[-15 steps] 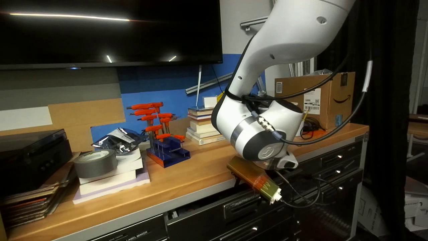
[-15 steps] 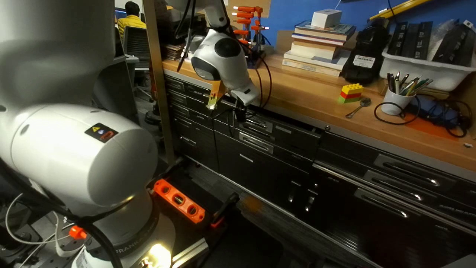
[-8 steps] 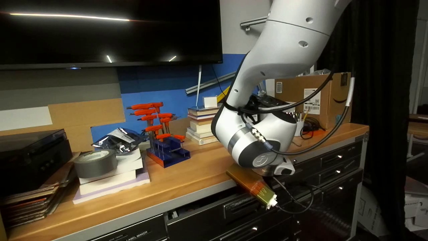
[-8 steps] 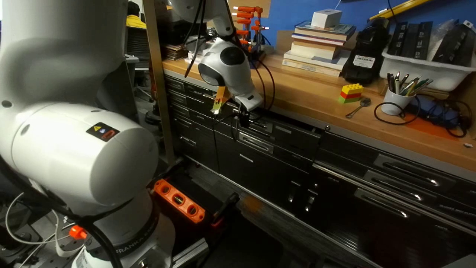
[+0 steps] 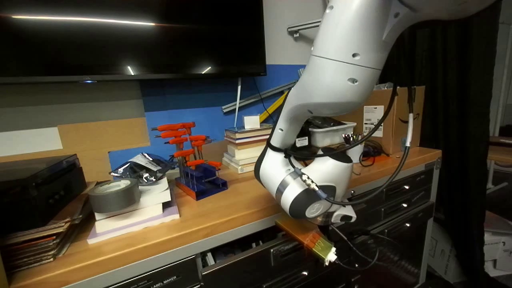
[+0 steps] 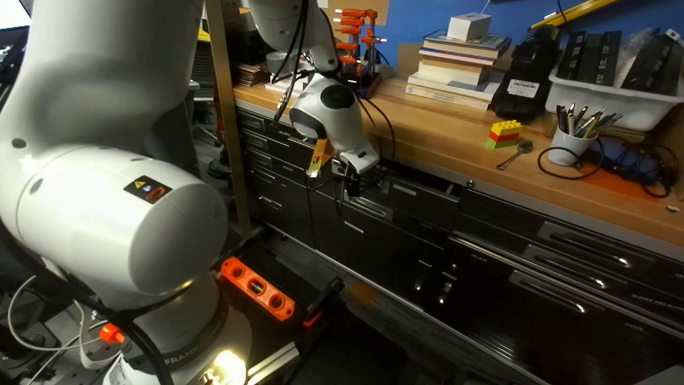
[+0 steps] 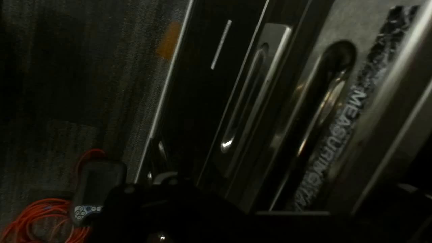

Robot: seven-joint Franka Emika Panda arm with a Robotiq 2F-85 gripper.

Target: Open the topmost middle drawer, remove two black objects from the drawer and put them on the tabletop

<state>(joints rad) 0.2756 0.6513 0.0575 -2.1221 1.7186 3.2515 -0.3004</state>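
- In an exterior view, the drawer point(image 5: 240, 275) stands partly pulled out below the front edge of the table point(image 5: 224, 216). Some of its interior shows, with small items point(image 5: 236, 253), light and dark, too dim to tell apart.
- Same view: the white arm point(image 5: 332, 84) comes in from upper right. Its wrist sits low, near the table's front edge; a long gold-green box point(image 5: 300, 236) with orange tape juts out beside it, across part of the drawer.
- Same view, on the table: grey tape roll point(image 5: 114, 197) lying on a pale pile point(image 5: 136, 221); orange-handled keys point(image 5: 182, 154) upright in a blue stand; book stack point(image 5: 242, 154); cardboard box point(image 5: 400, 116) at far right.
- In an exterior view, the pincer point(image 6: 353, 187) hangs below the wrist, in front of the drawer. Small and dark here: cannot tell whether it is wide or narrow, nor whether it touches the drawer.
- Same view, on the table: toy brick block point(image 6: 504, 133) just beside a spoon point(image 6: 517, 154); pen cup point(image 6: 569, 148); white bin point(image 6: 604, 99).
- Wrist view, dim: a handle point(image 7: 314, 125) and a label point(image 7: 337, 141), legible as "MEASURING TA", run slantwise at right. Pincer is a black silhouette along the bottom; spread unreadable here too.
- Wrist view, lower left: handheld device point(image 7: 98, 189) beside coiled orange cable point(image 7: 47, 209).
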